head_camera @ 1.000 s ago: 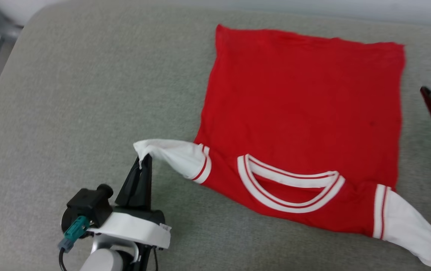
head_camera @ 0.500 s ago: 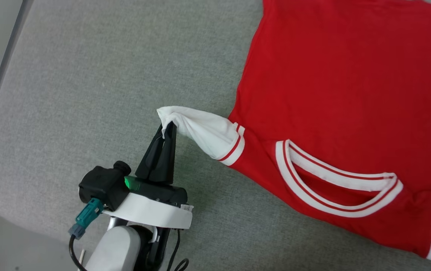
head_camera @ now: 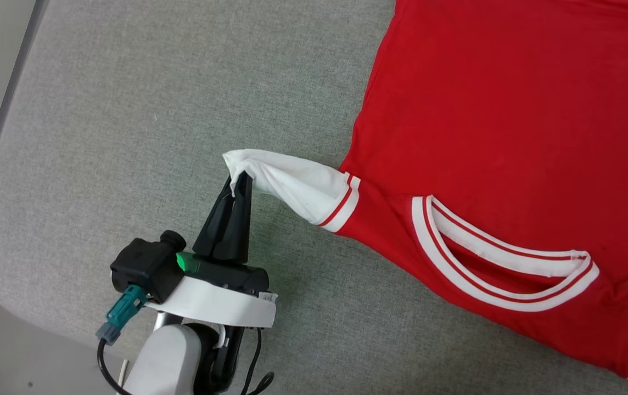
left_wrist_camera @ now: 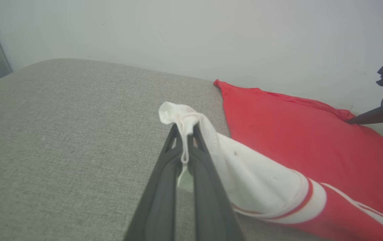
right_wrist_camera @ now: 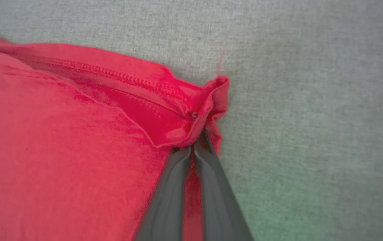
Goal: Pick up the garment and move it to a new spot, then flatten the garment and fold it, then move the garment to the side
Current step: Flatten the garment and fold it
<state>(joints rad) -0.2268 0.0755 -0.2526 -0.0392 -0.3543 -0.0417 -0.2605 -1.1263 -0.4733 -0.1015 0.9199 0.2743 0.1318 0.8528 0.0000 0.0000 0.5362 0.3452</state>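
Upholstery of grey woven fabric covers the padded surface (head_camera: 127,109) that carries everything, a broad area that suits spreading cloth. Over the right half of the head view lies the red jersey T-shirt (head_camera: 511,109), opened out nearly flat, with its striped white collar (head_camera: 503,277) toward the lower right and its body running off the top edge. It appears to be laid out this way so that folds can be made on a smooth panel. From its shoulder the white sleeve (head_camera: 297,184) reaches toward the centre left of the frame. The sleeve is raised off the fabric and drawn into a cone because the left pincer (head_camera: 240,181) is clamped on its bunched end; the left wrist view shows white cloth squeezed between the fingers. At the middle of the right wrist view the right pincer (right_wrist_camera: 195,139) is closed on the hem corner (right_wrist_camera: 216,90), with red cloth puckered around its tips. Judging by these two diagonal grips, the shirt is held so that it can be tensioned or dragged without collapsing.
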